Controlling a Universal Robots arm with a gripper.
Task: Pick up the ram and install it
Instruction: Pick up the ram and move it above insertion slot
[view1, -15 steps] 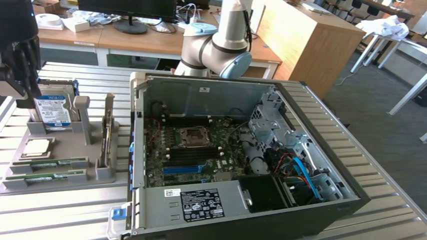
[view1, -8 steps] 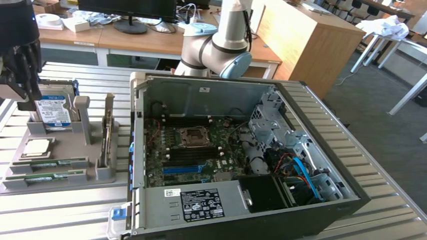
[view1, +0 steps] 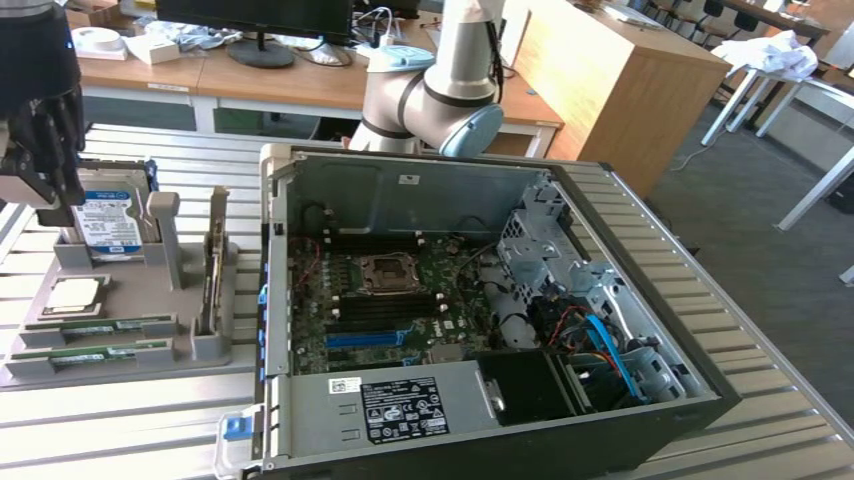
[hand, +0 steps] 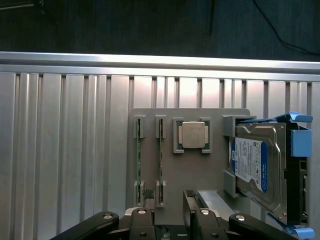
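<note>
Two thin green ram sticks (hand: 160, 160) (hand: 138, 160) lie side by side in slots of a grey holder tray (hand: 190, 172). In the exterior view they are at the tray's near end (view1: 100, 325) (view1: 94, 352). My gripper (hand: 169, 200) hangs well above the tray, open, with nothing between its fingers (hand: 148, 196). In the wrist view one stick lines up with the gap between them. In the exterior view the black gripper (view1: 47, 205) is over the hard drive end of the tray, at that view's left. The open computer case (view1: 467, 290) shows its motherboard (view1: 387, 300).
On the tray also sit a square silver processor (hand: 192, 134) and a hard drive (hand: 255, 165) in a blue bracket. An upright card (view1: 214, 270) stands on the tray's edge nearest the case. Everything rests on a ribbed metal table (hand: 65, 150). The arm's base (view1: 434, 95) is behind the case.
</note>
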